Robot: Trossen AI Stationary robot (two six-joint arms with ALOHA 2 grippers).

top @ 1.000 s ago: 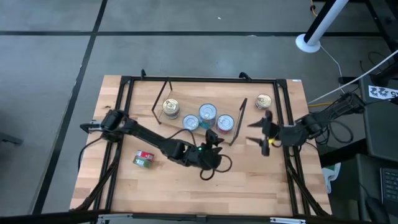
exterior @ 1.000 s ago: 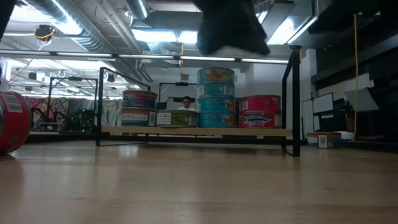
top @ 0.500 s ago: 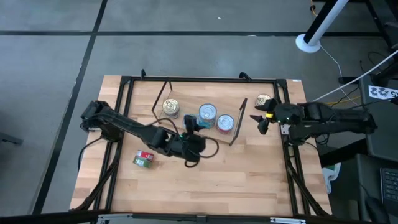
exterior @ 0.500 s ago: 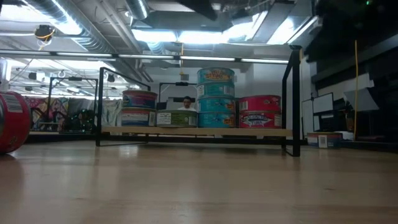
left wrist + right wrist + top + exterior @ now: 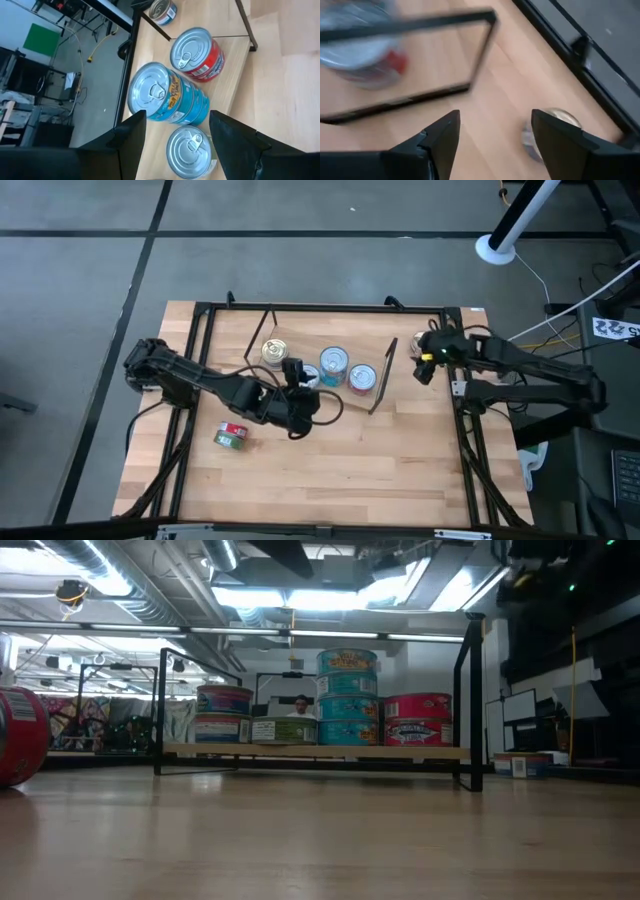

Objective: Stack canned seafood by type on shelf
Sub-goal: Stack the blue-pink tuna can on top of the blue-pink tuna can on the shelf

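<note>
Your left gripper hangs over the shelf, well above the silver-lidded tin at its near edge, fingers spread wide and holding nothing. Through its wrist camera you see that tin between the fingers, with the teal stack and the red tins beyond it. From table height, the shelf carries a two-high pile on the left, a green-labelled tin, the teal stack four high, and two red tins.

Your right gripper sits off the shelf's right end, beside a lone gold-lidded tin on the table, its fingers apart and empty. That tin appears smeared in its wrist view, so contact is hard to judge.

One red and one green tin lie together on their sides, well apart from the rest, at the front left.
</note>
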